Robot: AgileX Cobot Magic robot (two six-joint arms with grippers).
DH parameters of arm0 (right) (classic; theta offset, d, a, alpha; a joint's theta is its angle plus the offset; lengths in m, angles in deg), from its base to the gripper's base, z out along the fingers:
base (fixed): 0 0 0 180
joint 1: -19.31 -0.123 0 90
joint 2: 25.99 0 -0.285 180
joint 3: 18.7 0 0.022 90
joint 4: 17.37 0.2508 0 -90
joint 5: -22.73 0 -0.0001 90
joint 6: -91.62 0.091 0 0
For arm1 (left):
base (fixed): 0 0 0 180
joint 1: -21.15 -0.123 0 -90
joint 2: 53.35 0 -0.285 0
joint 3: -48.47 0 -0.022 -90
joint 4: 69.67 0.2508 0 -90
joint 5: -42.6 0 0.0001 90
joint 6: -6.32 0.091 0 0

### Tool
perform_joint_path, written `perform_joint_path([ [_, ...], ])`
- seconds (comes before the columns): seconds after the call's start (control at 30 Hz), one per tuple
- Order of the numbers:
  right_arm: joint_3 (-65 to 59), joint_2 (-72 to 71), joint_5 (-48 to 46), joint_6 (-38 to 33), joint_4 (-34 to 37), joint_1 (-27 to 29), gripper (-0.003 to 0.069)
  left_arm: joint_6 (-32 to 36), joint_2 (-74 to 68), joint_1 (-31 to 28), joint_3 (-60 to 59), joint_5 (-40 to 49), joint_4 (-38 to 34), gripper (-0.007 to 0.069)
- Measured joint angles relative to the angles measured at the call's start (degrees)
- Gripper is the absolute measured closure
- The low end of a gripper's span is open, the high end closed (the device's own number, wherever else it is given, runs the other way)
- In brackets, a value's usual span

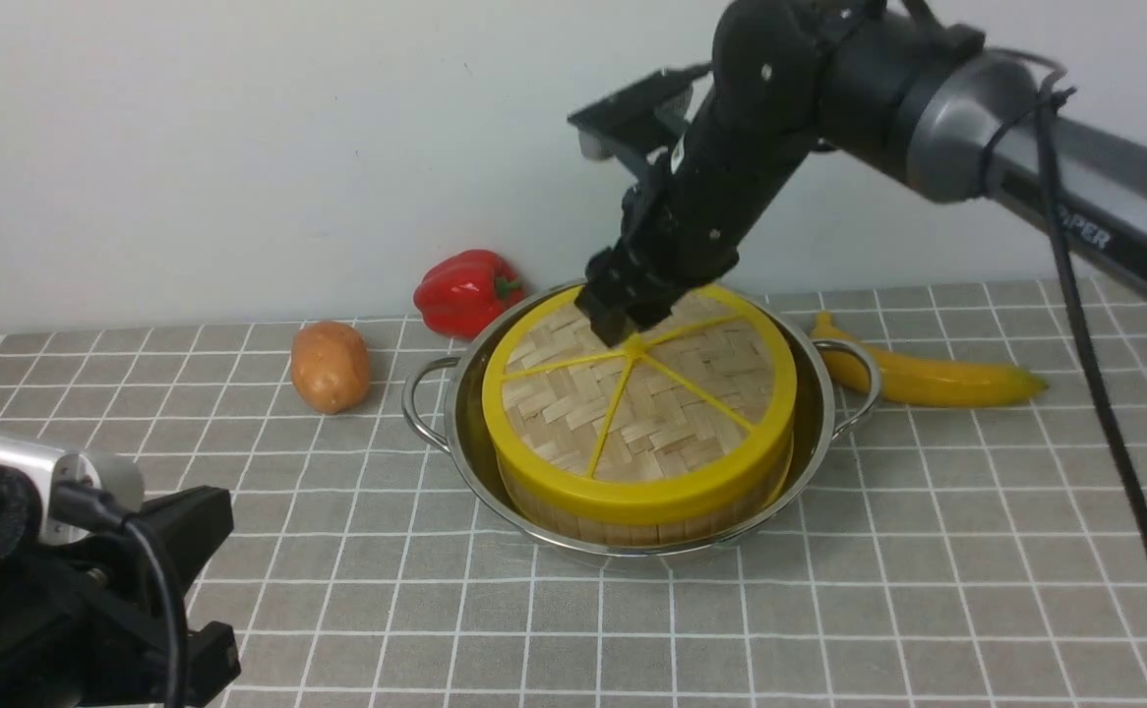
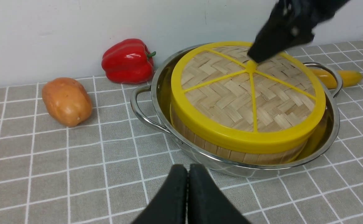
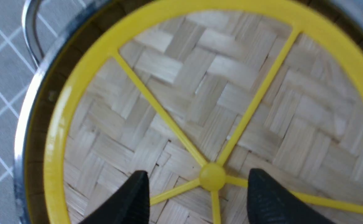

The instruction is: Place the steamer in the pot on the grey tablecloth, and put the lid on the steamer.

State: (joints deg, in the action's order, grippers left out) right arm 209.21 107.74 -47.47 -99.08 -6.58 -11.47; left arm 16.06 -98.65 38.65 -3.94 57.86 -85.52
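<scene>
The lid (image 1: 672, 413) lies flat on the steamer (image 2: 219, 151), which sits inside the pot (image 1: 462, 433) on the grey tablecloth (image 1: 337, 590). The right jaws stand wide and empty, straddling the hub (image 3: 212, 176) directly beneath them, so withdrawal looks best straight upward. The left jaws are closed, empty, well apart.

Robot lab bench dressed as a kitchen. Bare white wall (image 1: 190, 147), grey white-gridded tablecloth (image 1: 829, 590), black jointed robot arm (image 1: 751, 147), shiny steel two-handled pot (image 1: 462, 447).
</scene>
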Motion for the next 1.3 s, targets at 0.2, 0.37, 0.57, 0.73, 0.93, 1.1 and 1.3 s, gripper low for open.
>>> perform_joint_path([
  [0.2, 2.77, -8.18, -0.14, 4.11, -4.41, 0.0, 0.0236, 0.0, 0.0, 0.0, 0.0, -0.13, 1.1, 0.0613],
  [0.37, 1.91, -16.36, -0.09, 8.0, -9.74, 0.0, 0.0334, 0.01, 0.0, 0.0, 0.0, -0.18, 4.27, 0.0613],
  [0.57, -11.9, -36.52, 0.05, 8.76, -11.37, 0.0, 0.0566, 0.01, 0.0, 0.0, 0.0, -0.67, 7.54, 0.0613],
  [0.73, -33.01, -53.67, 3.61, 8.76, -11.8, 0.0, 0.0672, 0.01, 0.0, 0.0, 0.0, -3.57, 7.03, 0.0612],
  [0.93, -64.9, -72.56, 27.47, 9.93, -11.56, 0.0, 0.0675, 0.01, 0.0, 0.0, 0.0, -5.24, 6.23, 0.0602],
  [1.1, -82.97, -78.79, 40.81, 10.7, -11.56, 0.0, 0.0673, 0.01, 0.0, 0.0, 0.0, -6.05, 6.16, 0.0602],
  [1.3, -90.65, -79.46, 46.77, 10.7, -11.56, 0.0, 0.0671, -0.04, 0.0, 0.0, 0.0, -5.52, 5.96, 0.0594],
])
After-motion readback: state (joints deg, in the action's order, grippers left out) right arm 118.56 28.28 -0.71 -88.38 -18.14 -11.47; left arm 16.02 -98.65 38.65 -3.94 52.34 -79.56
